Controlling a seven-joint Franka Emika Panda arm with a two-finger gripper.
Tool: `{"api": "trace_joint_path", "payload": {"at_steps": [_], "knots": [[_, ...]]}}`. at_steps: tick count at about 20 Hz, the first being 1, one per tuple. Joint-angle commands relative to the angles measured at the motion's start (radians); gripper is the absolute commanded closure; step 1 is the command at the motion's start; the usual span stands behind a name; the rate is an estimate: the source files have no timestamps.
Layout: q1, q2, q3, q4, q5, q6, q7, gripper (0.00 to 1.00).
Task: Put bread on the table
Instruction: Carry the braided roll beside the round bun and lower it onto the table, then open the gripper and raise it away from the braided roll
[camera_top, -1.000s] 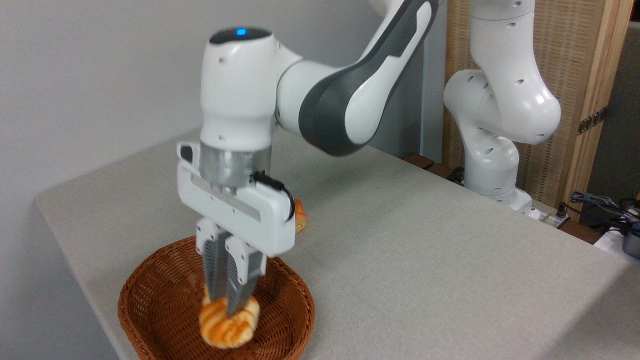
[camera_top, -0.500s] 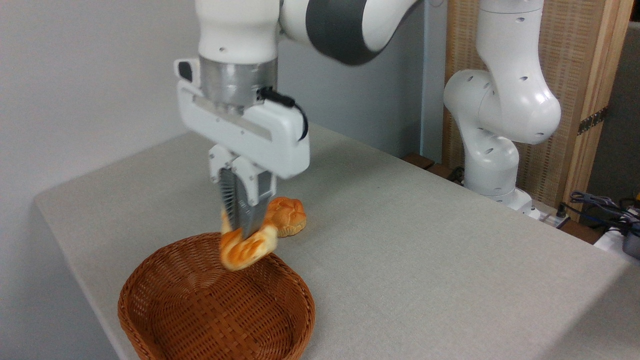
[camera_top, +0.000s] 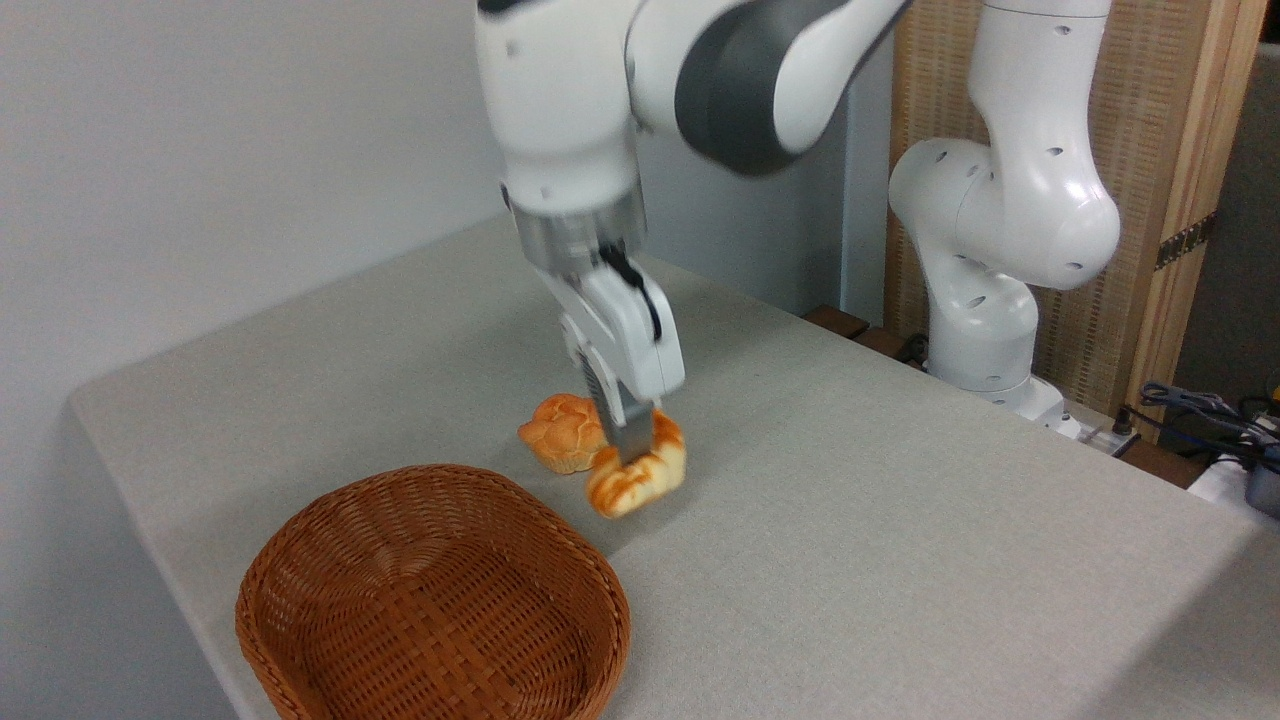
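Hand (camera_top: 630, 458) is pinching the bread (camera_top: 640, 474) mid-loaf, hanging it low over the worktop (camera_top: 900, 520) beside the bun (camera_top: 562, 442), clear of the basket (camera_top: 430, 600), likely for release.

A golden-orange crust streaked with pale cream is shown by the braided bread (camera_top: 640, 478). The round bun (camera_top: 562, 431) is coloured a plainer orange. A brown woven weave is seen on the wicker basket (camera_top: 300, 560). The table (camera_top: 900, 540) is covered in plain light grey-beige. The robot arm (camera_top: 700, 80) is finished in white with dark grey panels, and its gripper (camera_top: 630, 455) is white with metallic grey fingers.
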Motion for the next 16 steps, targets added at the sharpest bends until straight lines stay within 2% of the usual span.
{"api": "trace_joint_path", "payload": {"at_steps": [1,2,8,10,11,14,16], "knots": [[-0.012,-0.015,0.009,-0.045,0.013,0.006,0.04,0.15],[-0.01,-0.018,0.009,-0.044,0.013,0.006,0.04,0.01],[-0.01,-0.024,0.011,-0.031,0.012,0.005,0.033,0.0],[-0.008,-0.026,0.009,0.033,0.013,0.003,0.022,0.0],[-0.007,-0.024,0.009,0.061,0.01,0.003,-0.007,0.0],[-0.002,-0.009,0.009,0.159,0.007,0.003,-0.223,0.0],[-0.001,0.017,0.006,0.253,-0.001,-0.036,-0.338,0.0]]}}
